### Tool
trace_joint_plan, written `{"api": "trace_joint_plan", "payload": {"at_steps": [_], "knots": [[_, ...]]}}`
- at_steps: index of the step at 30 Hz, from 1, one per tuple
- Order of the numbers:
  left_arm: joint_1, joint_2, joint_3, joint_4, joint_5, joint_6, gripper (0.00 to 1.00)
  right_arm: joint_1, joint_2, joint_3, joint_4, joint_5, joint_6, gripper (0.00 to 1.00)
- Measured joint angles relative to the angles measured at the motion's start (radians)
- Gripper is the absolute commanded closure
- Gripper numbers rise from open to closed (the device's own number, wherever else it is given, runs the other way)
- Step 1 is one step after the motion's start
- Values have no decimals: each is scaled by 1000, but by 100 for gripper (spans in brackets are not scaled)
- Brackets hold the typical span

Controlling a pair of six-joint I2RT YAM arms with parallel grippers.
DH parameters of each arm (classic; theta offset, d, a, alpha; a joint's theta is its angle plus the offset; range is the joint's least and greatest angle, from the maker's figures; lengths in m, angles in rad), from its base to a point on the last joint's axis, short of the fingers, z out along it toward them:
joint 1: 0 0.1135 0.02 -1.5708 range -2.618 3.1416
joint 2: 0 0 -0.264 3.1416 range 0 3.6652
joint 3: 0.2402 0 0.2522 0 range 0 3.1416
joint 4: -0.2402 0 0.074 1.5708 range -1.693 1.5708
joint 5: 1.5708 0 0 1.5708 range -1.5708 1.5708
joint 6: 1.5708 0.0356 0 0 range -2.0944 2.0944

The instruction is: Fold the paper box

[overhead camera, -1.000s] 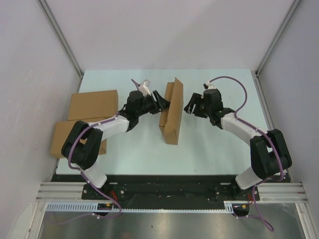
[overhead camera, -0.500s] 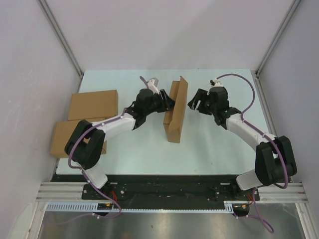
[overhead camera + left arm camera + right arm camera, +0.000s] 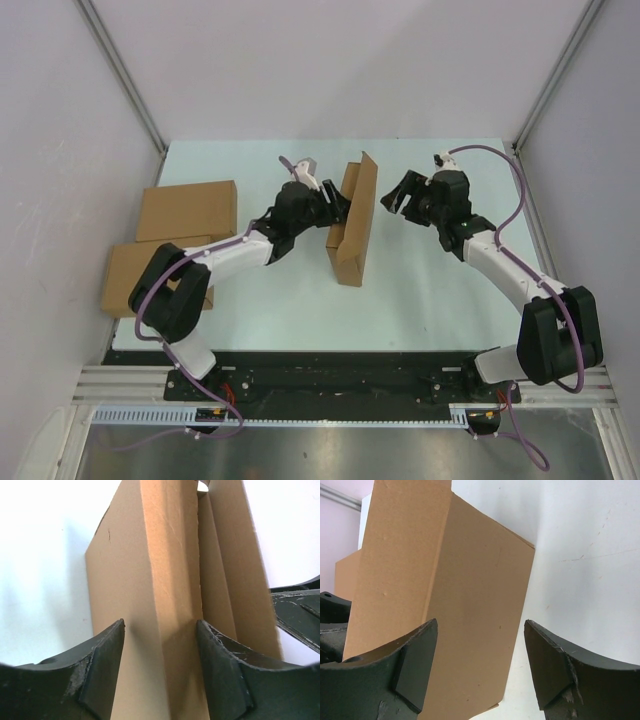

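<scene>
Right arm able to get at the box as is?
Probably yes: the right gripper, jaws open, faces the box across bare table, nothing between them. The left gripper is on the opposite side.

On the surface (image 3: 285, 295) the paper box (image 3: 350, 228) stands between the left pincer (image 3: 332, 206), close beside it, and the right pincer (image 3: 397, 196); two flat boxes (image 3: 186, 211) lie far left.
</scene>
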Motion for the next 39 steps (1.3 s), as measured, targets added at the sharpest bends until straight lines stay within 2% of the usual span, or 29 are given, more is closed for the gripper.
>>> {"api": "trace_joint_plan", "payload": {"at_steps": [12,28,39], "knots": [[18,-97,-31,-82,-35,-1,29,-1,0,0,1,-18,0,24],[118,-147,-75,-122,-60,-11,30,-2,1,0,1,-19,0,24],[80,-140,-74,-91,5,-19,30,-2,12,0,1,-23,0,25]]}}
